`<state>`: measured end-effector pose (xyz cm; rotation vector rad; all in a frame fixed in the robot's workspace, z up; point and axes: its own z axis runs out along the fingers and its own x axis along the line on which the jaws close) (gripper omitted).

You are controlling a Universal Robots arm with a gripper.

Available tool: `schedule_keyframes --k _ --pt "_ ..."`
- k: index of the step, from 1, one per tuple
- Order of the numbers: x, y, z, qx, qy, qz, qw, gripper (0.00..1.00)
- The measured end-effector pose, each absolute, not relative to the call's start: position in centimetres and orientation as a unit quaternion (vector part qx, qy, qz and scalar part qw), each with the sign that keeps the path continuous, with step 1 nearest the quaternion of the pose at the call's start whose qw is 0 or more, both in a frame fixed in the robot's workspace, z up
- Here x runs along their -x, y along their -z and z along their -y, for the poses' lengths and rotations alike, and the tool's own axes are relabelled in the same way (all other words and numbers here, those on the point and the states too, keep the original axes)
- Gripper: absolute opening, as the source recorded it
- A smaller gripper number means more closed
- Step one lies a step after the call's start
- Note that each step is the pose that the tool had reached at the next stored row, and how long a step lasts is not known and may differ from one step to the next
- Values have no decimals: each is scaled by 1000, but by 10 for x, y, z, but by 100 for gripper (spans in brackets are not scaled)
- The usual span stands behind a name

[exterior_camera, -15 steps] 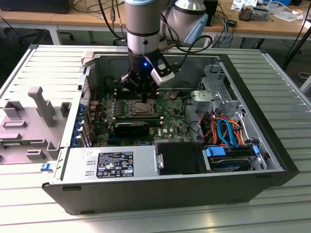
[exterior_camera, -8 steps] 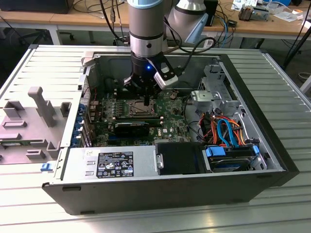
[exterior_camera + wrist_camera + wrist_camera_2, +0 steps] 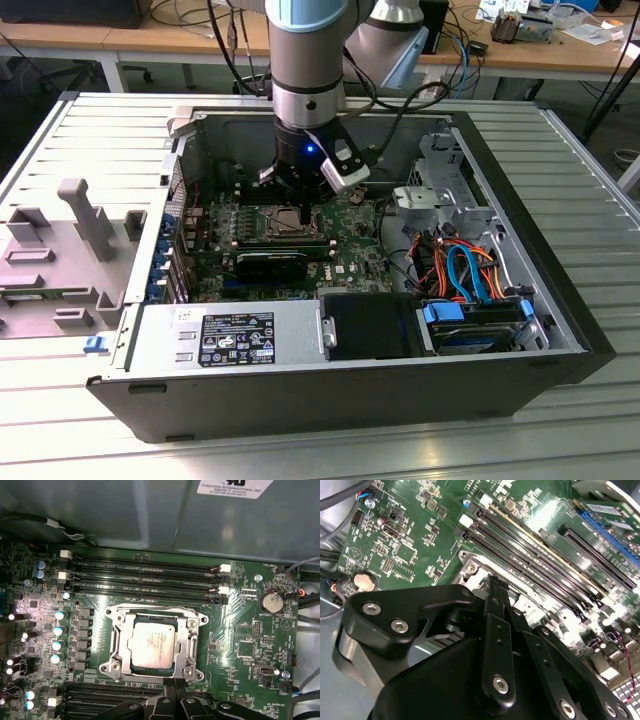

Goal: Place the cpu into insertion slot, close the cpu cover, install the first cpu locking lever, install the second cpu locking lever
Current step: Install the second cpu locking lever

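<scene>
The cpu [image 3: 151, 644], a small square chip with a dull silver-grey lid, is seen seated in the insertion slot [image 3: 116, 645] under the closed cpu cover [image 3: 192, 630]. It is judged light, rigid and fragile, best held by its edges. The gripper [image 3: 170, 683] is poised at the socket's edge, fingertips pressed together, nothing held.

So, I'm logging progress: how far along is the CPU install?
Done: the cpu sits in the insertion slot, and the cpu cover looks lowered around it. In hand: the gripper is at the socket's edge. Left: I can't tell whether either lever is locked.
</scene>
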<state>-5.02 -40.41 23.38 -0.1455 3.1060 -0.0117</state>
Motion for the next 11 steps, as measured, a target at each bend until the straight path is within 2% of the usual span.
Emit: schedule_keyframes --k 11 --pt "43 -218 412 57 4 -998 15 11"
